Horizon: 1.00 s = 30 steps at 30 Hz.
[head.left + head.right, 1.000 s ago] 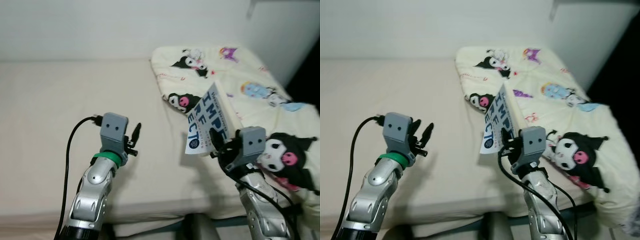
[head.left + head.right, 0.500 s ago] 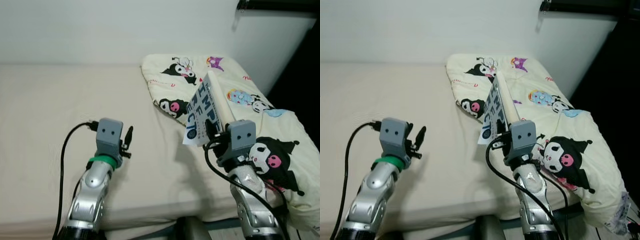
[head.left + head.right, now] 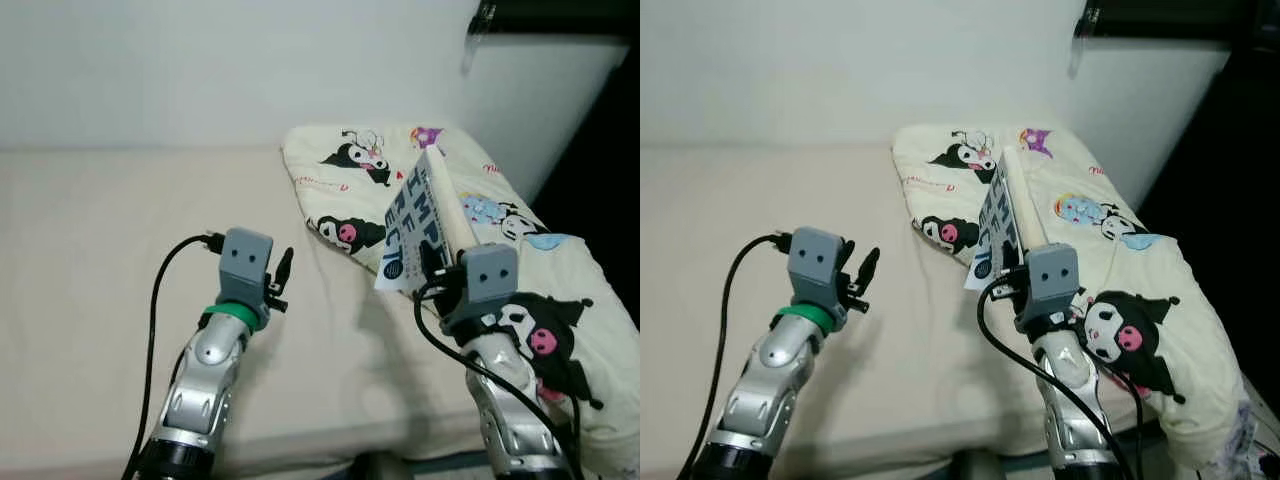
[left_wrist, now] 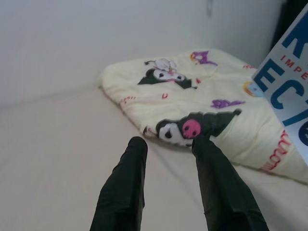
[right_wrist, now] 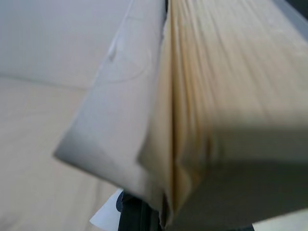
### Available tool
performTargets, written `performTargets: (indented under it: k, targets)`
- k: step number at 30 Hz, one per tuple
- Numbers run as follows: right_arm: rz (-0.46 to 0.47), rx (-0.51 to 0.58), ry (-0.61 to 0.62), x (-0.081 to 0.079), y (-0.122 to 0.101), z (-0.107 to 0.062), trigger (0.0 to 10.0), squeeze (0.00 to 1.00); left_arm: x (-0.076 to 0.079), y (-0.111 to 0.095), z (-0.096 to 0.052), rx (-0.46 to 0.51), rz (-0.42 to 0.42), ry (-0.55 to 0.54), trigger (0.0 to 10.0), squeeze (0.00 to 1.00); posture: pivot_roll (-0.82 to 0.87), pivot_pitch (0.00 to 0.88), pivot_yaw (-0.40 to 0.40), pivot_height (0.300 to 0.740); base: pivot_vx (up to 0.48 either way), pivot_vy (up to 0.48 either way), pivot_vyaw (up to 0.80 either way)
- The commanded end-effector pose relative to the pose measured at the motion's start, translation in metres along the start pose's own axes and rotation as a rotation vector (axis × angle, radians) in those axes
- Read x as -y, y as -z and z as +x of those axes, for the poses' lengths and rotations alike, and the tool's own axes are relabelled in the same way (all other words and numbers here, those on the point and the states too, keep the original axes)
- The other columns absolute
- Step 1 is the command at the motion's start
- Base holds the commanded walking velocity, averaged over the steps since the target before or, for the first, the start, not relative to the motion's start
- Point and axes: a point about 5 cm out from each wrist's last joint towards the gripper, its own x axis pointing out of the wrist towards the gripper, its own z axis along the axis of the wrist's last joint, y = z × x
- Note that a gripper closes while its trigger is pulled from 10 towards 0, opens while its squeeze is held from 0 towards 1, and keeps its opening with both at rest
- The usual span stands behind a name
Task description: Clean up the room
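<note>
A beige bed [image 3: 90, 250] stretches to a plain white wall [image 3: 220, 70], and above it the left gripper [image 4: 166, 144] hovers with its fingers spread around nothing. Further right, the right gripper [image 3: 432, 268] pinches a white book [image 3: 418, 225] with blue lettering, holding it tilted over the cartoon-printed cream quilt [image 3: 500, 215] by the dark room corner.
</note>
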Motion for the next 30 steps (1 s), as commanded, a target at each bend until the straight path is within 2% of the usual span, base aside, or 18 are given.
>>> performTargets:
  k: [1, 14, 24, 30]
  targets:
    - [-0.015, 0.028, 0.021, 0.004, -0.003, -0.002, 10.0, 0.00, 0.003, 0.003, 0.000, -0.003, -0.006, 0.019, 10.0, 0.00, -0.17, 0.000, 0.009, 0.680, 0.000, 0.000, 0.00]
    - [-0.015, 0.022, 0.031, 0.004, 0.000, -0.002, 10.0, 0.00, 0.007, 0.004, 0.001, -0.007, 0.003, 0.038, 10.0, 0.00, -0.17, 0.008, 0.017, 0.740, 0.000, 0.000, 0.00]
    - [-0.003, 0.008, 0.031, 0.000, 0.002, -0.002, 10.0, 0.00, 0.007, 0.007, -0.001, -0.021, 0.003, 0.055, 10.0, 0.00, -0.16, 0.012, 0.027, 0.740, 0.000, 0.000, 0.00]
    - [0.008, -0.005, 0.016, -0.009, 0.005, -0.002, 10.0, 0.00, 0.007, 0.011, -0.003, -0.032, 0.003, 0.065, 10.0, 0.00, -0.16, 0.014, 0.034, 0.740, 0.000, 0.000, 0.00]
